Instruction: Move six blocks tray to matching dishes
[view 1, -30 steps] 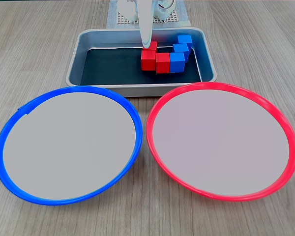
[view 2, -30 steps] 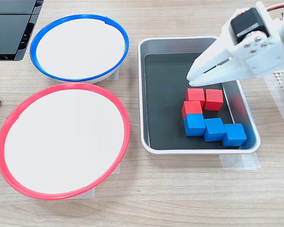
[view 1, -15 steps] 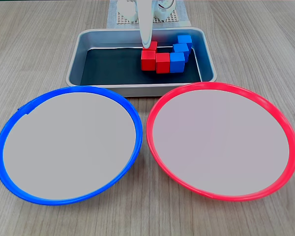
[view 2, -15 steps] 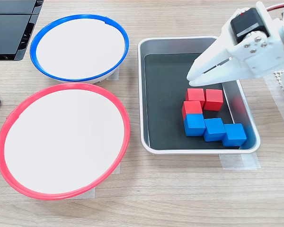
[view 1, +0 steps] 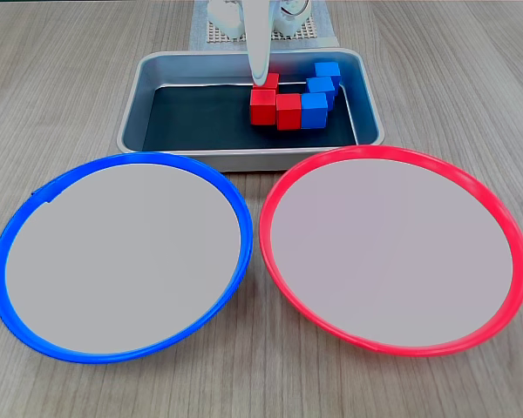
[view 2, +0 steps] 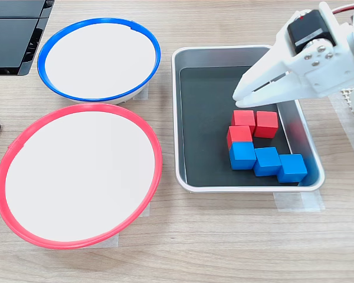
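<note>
All six blocks sit in the tray — three red ones clustered just above three blue ones in a fixed view, touching in a stepped row toward the tray's right side. That packing looks awkward: little room for a finger between neighbours, so an outer red block seems the sensible first pick. The white gripper hangs over the red cluster with its tips just above the nearest red block, holding nothing; its two fingers appear nearly together, though I cannot tell for sure whether they are shut. The blue-rimmed dish and red-rimmed dish lie side by side, both bare, close to the tray — short carries. Pale wood-grain tabletop; tape strips pin the tray and dishes; a dark flat object sits at the far left corner.
</note>
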Controlling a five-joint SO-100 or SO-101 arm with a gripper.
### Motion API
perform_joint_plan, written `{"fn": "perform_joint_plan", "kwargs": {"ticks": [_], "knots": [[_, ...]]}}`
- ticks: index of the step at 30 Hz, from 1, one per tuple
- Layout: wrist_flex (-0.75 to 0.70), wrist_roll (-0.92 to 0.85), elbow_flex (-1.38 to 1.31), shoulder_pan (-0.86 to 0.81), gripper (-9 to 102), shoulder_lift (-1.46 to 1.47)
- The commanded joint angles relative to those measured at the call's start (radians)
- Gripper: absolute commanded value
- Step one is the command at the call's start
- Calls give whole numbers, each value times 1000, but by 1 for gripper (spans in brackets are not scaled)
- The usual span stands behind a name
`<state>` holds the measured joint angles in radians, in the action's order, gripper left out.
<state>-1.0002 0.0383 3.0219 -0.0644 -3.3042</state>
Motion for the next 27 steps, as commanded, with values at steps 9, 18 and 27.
{"fn": "perform_joint_plan", "kwargs": {"ticks": [9,18,27], "knots": [[-67,-78,-91,15,0,31],[-334,-284,-646,5,8,701],[-480,-822,-690,-28,9,928]]}}
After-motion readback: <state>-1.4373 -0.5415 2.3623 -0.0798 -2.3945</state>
